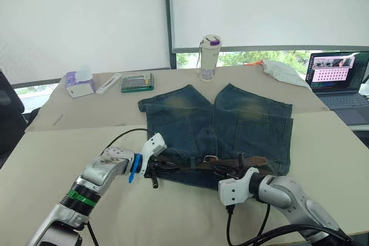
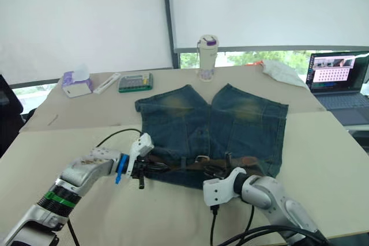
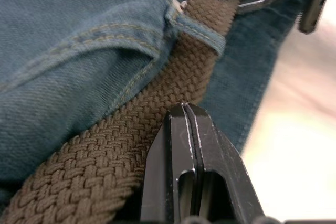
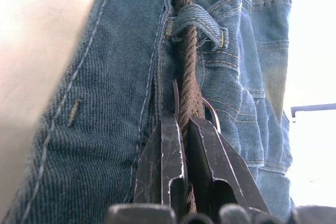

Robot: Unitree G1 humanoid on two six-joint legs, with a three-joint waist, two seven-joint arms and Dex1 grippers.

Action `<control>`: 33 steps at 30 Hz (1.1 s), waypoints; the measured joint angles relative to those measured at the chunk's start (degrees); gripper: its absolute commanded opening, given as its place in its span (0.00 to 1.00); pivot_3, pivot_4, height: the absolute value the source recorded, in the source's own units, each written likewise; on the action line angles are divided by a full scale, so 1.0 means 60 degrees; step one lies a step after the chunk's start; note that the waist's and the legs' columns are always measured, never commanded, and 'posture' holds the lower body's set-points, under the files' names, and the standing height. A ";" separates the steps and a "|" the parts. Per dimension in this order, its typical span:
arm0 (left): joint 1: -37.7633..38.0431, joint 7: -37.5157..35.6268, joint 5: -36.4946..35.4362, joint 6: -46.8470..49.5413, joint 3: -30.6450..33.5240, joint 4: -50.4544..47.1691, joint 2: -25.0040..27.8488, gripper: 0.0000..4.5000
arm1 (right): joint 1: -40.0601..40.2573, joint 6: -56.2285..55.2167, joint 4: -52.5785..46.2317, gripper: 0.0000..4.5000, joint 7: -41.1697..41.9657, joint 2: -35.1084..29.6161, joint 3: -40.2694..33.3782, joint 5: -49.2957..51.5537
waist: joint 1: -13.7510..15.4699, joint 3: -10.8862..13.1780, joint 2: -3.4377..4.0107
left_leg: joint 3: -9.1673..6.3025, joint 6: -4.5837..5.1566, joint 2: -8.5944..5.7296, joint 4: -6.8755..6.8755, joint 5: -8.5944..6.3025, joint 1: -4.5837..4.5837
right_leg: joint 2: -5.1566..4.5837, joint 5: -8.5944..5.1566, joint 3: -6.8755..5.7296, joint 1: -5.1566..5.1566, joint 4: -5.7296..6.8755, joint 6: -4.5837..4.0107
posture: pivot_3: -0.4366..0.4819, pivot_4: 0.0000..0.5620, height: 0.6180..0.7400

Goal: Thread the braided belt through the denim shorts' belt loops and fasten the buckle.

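No readable text

The laptop [image 1: 339,79] screen shows a pink grid and the box [image 1: 136,82] bears markings, but nothing on either is legible.

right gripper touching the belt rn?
Touching. The right wrist view shows the right gripper with the braided belt pinched between its fingers, no gap at either side.

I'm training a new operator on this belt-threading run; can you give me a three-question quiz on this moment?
1. True or false: the braided belt lies along the waistband of the denim shorts.
2. What is the right gripper shut on? A) the belt B) the bottle C) nothing
3. Fill in: in the left wrist view, the belt passes under a denim belt ____.

Key: 1 true; 2 A; 3 loop.
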 measured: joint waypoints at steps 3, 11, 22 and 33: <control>0.0034 0.0395 0.0635 -0.1093 -0.0011 0.0570 -0.0468 0.00 | 0.0195 0.0409 -0.0187 0.00 0.0164 0.0090 -0.0106 0.0240 | 0.0081 -0.0002 0.0004 | -0.0001 0.0036 0.0003 0.0000 -0.0027 0.0074 | -0.0003 -0.0013 -0.0012 0.0101 -0.0026 0.0009 | 0.48 0.27 1.00; 0.0327 0.0622 0.0604 -0.1955 0.0882 0.0881 -0.1075 0.00 | 0.0095 0.1614 -0.0327 0.00 0.0182 0.0840 -0.0318 0.0588 | 0.0113 0.0002 0.0000 | 0.0006 0.0032 0.0005 0.0012 -0.0030 0.0052 | -0.0006 -0.0016 -0.0005 0.0070 -0.0005 0.0014 | 0.48 0.27 1.00; -0.0076 -0.0105 -0.0660 -0.0097 0.1830 -0.0682 -0.0489 0.47 | 0.0495 0.3517 -0.1436 0.57 0.0938 0.0929 -0.0979 0.1722 | 0.0079 0.0009 -0.0001 | 0.0006 0.0033 0.0004 0.0010 -0.0033 0.0025 | -0.0008 -0.0016 -0.0006 0.0028 -0.0002 0.0014 | 0.48 0.27 1.00; -0.0307 -0.0843 -0.0013 -0.0098 0.1195 -0.0324 -0.0032 0.47 | -0.0020 0.8301 -0.4191 0.57 0.2727 0.1337 -0.2197 0.5750 | -0.0104 0.0021 -0.0005 | 0.0002 0.0039 0.0016 0.0002 -0.0040 -0.0003 | -0.0014 -0.0015 -0.0002 -0.0005 0.0001 0.0013 | 0.48 0.27 1.00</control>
